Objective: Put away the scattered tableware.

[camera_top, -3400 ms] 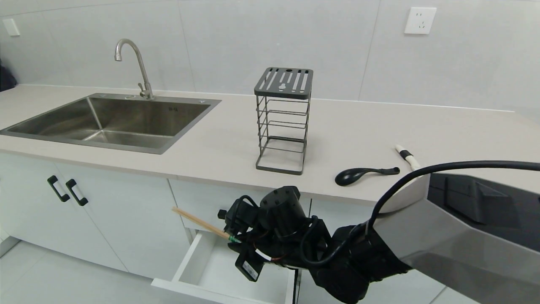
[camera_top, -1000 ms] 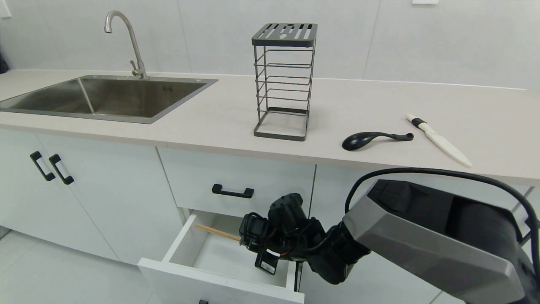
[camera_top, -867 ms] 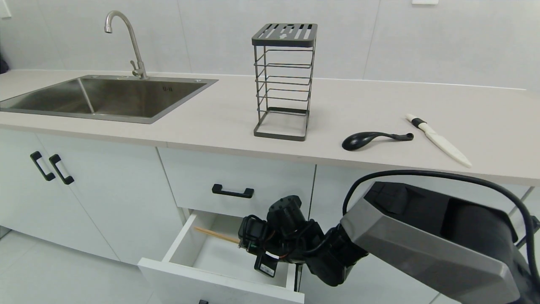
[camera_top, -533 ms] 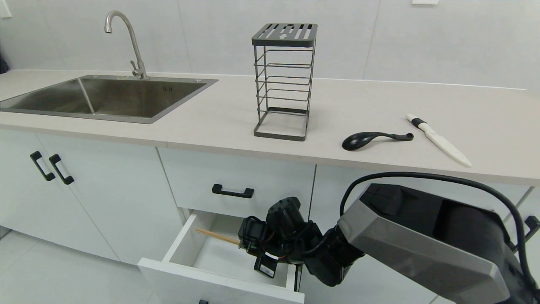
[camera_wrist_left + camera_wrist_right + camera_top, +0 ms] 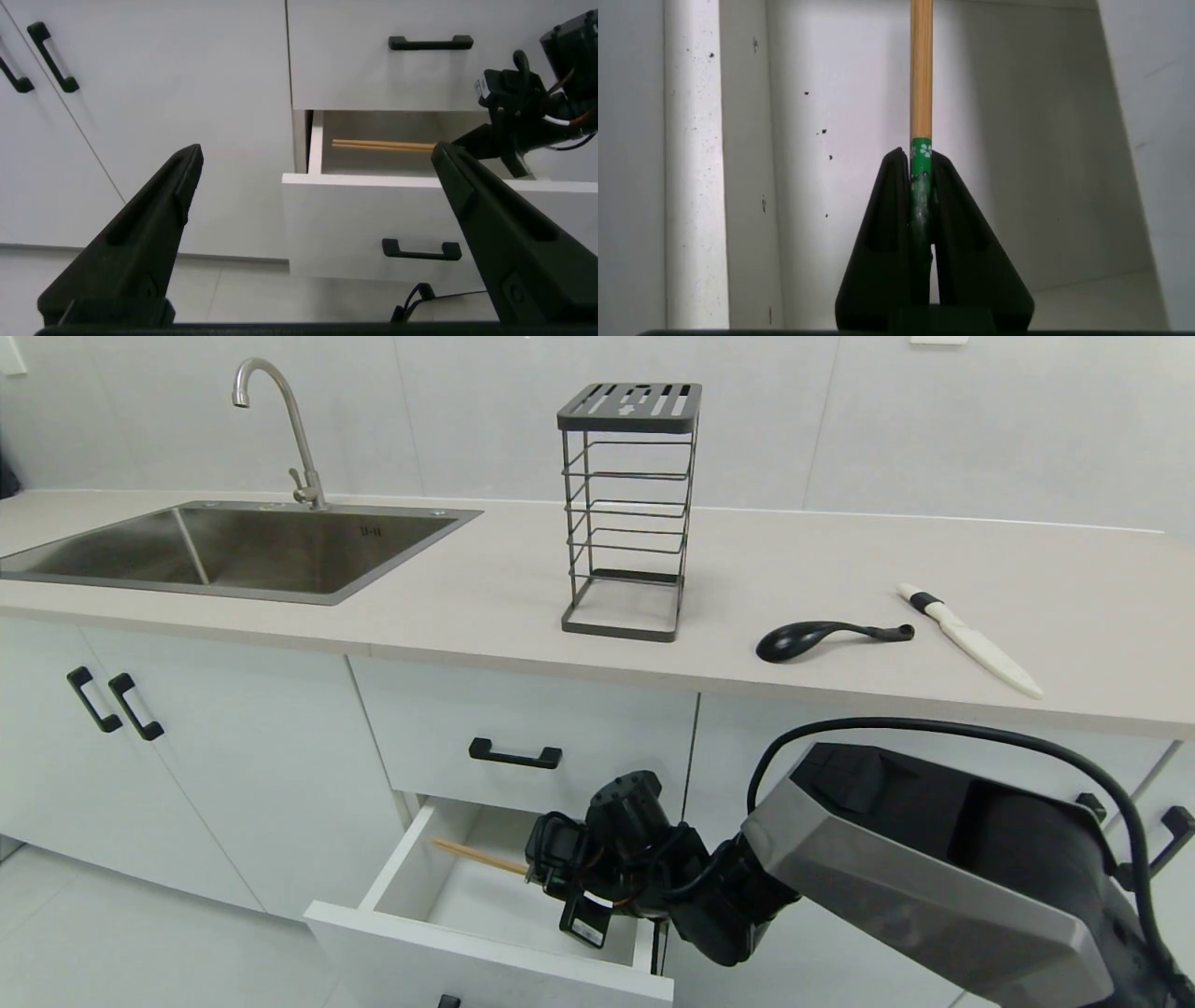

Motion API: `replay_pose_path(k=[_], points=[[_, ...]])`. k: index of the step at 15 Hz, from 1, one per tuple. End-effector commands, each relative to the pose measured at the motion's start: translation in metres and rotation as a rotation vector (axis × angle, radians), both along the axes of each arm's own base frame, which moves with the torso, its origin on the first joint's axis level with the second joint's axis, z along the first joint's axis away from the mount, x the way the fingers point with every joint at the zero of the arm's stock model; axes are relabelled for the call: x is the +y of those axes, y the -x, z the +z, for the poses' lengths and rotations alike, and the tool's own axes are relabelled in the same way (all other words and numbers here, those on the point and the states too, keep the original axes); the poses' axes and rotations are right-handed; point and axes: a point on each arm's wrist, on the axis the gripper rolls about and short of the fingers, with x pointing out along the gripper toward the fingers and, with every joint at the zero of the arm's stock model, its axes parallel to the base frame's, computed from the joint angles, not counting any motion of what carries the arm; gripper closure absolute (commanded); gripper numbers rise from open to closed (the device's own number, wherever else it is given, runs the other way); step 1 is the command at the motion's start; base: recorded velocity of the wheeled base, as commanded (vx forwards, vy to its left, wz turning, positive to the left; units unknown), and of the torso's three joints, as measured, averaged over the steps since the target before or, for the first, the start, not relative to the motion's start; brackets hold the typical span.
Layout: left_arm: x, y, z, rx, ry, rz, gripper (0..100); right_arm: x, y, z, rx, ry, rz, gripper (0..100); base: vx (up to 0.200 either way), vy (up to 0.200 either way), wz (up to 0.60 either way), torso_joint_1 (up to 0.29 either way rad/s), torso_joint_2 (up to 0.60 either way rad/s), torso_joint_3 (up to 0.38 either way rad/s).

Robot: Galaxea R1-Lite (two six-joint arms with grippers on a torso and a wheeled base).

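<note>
"While the right gripper (image 5: 921, 177) is pinched tight on the green end of the chopsticks (image 5: 921, 75), where are they?"

"They stick out over the open drawer (image 5: 485, 957), low inside it. I think this is the dropping step."

"What comes next?"

"I'd guess the fingers must let go so the chopsticks lie in the drawer. The black spoon (image 5: 808, 637) and the white knife (image 5: 971, 639) wait on the counter (image 5: 467, 588)."

"And the left gripper (image 5: 316, 159)?"

"Its fingers are wide apart, holding nothing, out in front of the drawer."

"Any words to read?"

"A tiny mark on the sink (image 5: 280, 551) wall, too small to read. The green band has a pale pattern, no letters I can make out."
</note>
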Motion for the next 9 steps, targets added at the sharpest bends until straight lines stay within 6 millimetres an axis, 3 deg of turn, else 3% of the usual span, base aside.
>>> replay_pose_path(k=[1, 9], points=[[0.0, 0.0, 0.0, 0.001, 0.0, 0.0, 0, 0.001, 0.0, -0.001, 0.0, 0.0, 0.001, 100, 0.0, 0.0, 0.0, -0.203, 0.27, 0.11], [0.0, 0.0, 0.0, 0.001, 0.0, 0.0, 0, 0.012, -0.01, 0.001, -0.031, -0.015, -0.015, 100, 0.0, 0.0, 0.0, -0.027, 0.06, 0.019]])
